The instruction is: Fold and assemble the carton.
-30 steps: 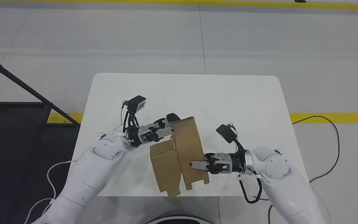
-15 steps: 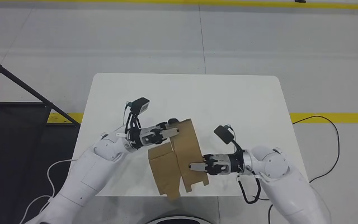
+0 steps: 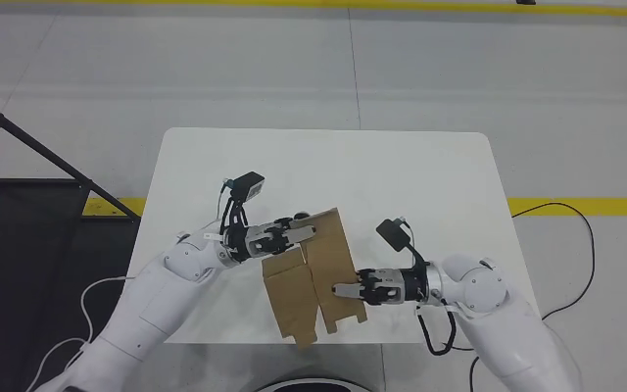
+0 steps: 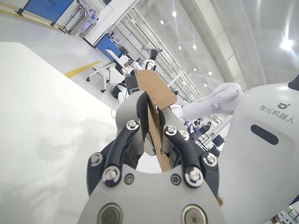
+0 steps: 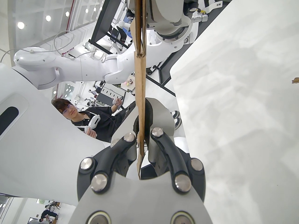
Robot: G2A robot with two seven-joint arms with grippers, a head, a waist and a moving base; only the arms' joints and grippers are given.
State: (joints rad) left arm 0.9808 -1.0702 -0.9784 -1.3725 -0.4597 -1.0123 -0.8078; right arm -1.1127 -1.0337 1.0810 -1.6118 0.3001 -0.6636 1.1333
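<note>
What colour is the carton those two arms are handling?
The carton is plain brown cardboard, with no print or pattern visible. It shows best in the top view.

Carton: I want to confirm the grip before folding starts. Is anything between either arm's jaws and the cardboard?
Nothing visible. The left jaws are still closing around the carton at one corner, the right jaws are closed on its opposite edge, with only cardboard between each pair.

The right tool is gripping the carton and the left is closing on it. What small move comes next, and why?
Probably close the left jaws on the carton, then open the right jaws, so the left tool takes over the hold. Each tool is at a different side of it, and both wrist views show the carton edge-on between the jaws; the top view shows it partly opened, not yet a box.
</note>
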